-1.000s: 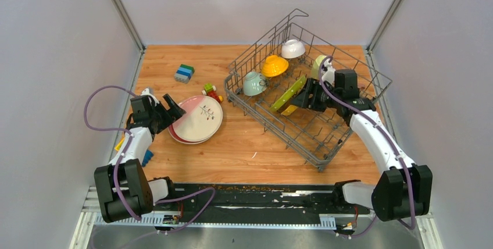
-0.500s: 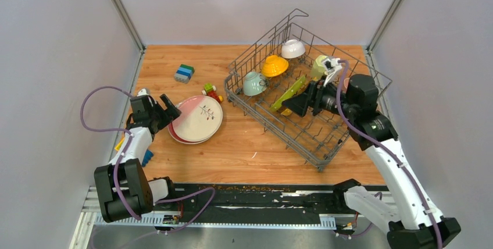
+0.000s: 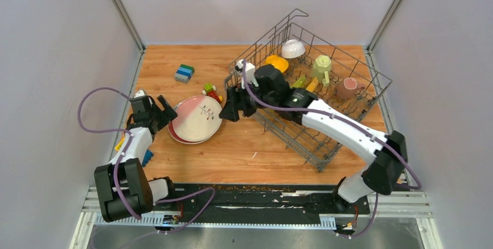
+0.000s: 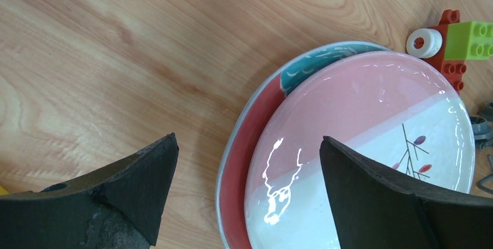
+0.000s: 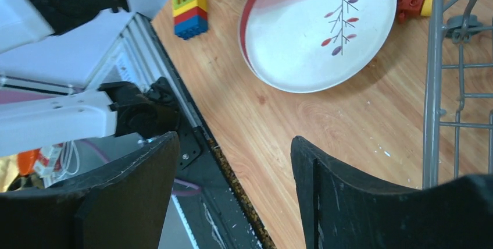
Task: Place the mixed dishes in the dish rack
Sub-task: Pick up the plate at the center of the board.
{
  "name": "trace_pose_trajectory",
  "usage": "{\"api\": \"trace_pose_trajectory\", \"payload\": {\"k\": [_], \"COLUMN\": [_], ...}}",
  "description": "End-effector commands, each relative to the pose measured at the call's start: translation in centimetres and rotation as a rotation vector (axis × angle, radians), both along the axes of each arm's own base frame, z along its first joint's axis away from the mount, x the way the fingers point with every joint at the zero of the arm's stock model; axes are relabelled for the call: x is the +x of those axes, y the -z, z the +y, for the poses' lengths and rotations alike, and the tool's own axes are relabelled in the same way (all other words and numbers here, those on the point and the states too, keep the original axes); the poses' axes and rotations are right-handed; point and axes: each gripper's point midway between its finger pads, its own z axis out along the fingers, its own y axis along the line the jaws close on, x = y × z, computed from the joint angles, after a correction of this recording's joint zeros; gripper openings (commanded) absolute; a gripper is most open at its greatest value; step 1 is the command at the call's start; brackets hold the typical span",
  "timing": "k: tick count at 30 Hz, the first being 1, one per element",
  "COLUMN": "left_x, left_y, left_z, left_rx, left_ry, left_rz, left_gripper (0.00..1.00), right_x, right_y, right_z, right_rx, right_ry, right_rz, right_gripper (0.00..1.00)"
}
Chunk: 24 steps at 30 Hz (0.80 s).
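Pink plate (image 3: 200, 116) sits atop a red plate (image 4: 241, 162) on the counter (image 3: 232, 151), at 9 o'clock of the dish rack (image 3: 313, 147). Left fingers (image 4: 136, 182) spread wide, empty, framing the stack's 9 o'clock rim. Right fingers (image 5: 343, 185) apart, empty, hovering near its 3 o'clock. Risk: both arms closing on one stack may collide, or the glossy top plate skids off its mate.

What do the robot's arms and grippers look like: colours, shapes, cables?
The left arm and right arm have white links, black joints and a looping purple cable each. The left gripper and right gripper each have two matte black, wedge-shaped fingers.
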Motion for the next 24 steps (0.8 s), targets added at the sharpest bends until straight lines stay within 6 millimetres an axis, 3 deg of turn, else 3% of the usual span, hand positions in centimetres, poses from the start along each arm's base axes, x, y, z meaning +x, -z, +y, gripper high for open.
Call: {"api": "trace_pose_trajectory", "payload": {"k": [1,5,9,17,24], "left_x": [0.4,0.6,1.0,2.1,2.6], "left_y": [0.3,0.2,-1.0,-3.4,-1.4], "left_z": [0.3,0.2,-0.1,-2.0,-2.8], "left_rx": [-0.006,-0.046,-0.068,-0.107,-0.151], "left_ry": [-0.009,-0.001,0.017,0.123,0.173], "left_rz": [-0.014,-0.038,-0.083,-0.223,-0.183], "left_gripper": [0.96,0.88,0.87,0.82,0.85], "right_x": [2.6,3.4,4.7,7.3,8.5], "right_y": [0.0,2.8,6.4,11.0,14.3], "right_z": [2.0,4.0,5.7,7.6,7.7], "right_rx": [-0.054,-0.133,-0.226,-0.259,-0.231], "right_ry": [0.097,0.099,0.213,0.402,0.537], "right_rz": [-0.027,0.001,0.019,0.096,0.161], "right_gripper": [0.70,0.70,0.70,0.71,0.70]}}
